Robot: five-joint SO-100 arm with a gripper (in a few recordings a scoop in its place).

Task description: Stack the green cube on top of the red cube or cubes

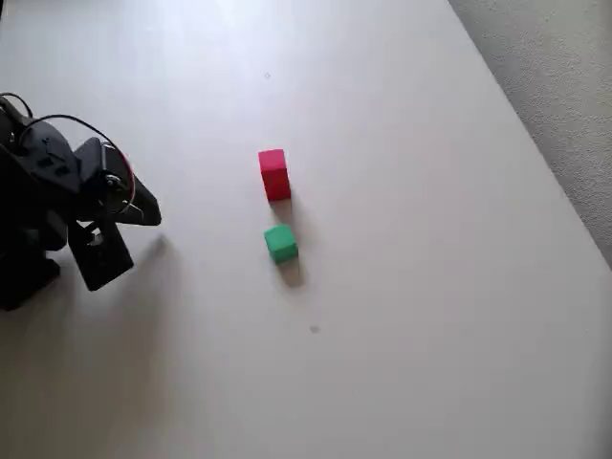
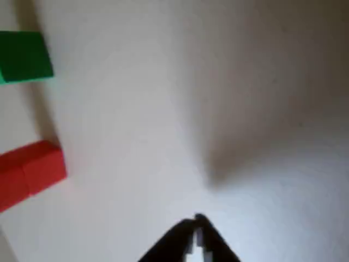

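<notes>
On the white table (image 1: pixel 402 316) the green cube (image 1: pixel 280 243) rests by itself, a short gap below the red block (image 1: pixel 273 174) in the overhead view. The red block stands upright, taller than wide. My black gripper (image 1: pixel 148 210) hovers well to the left of both, near the table's left edge. Through the wrist view the green cube (image 2: pixel 24 57) sits at the upper left and the red block (image 2: pixel 30 172) at the left edge. The gripper (image 2: pixel 195 224) at the bottom has its tips together, shut on nothing.
The table's right edge runs diagonally at the top right, with grey carpet (image 1: pixel 564 86) beyond it. The arm's black base and wires (image 1: pixel 38 191) fill the left edge. A tiny dark speck (image 1: pixel 314 329) lies below the green cube.
</notes>
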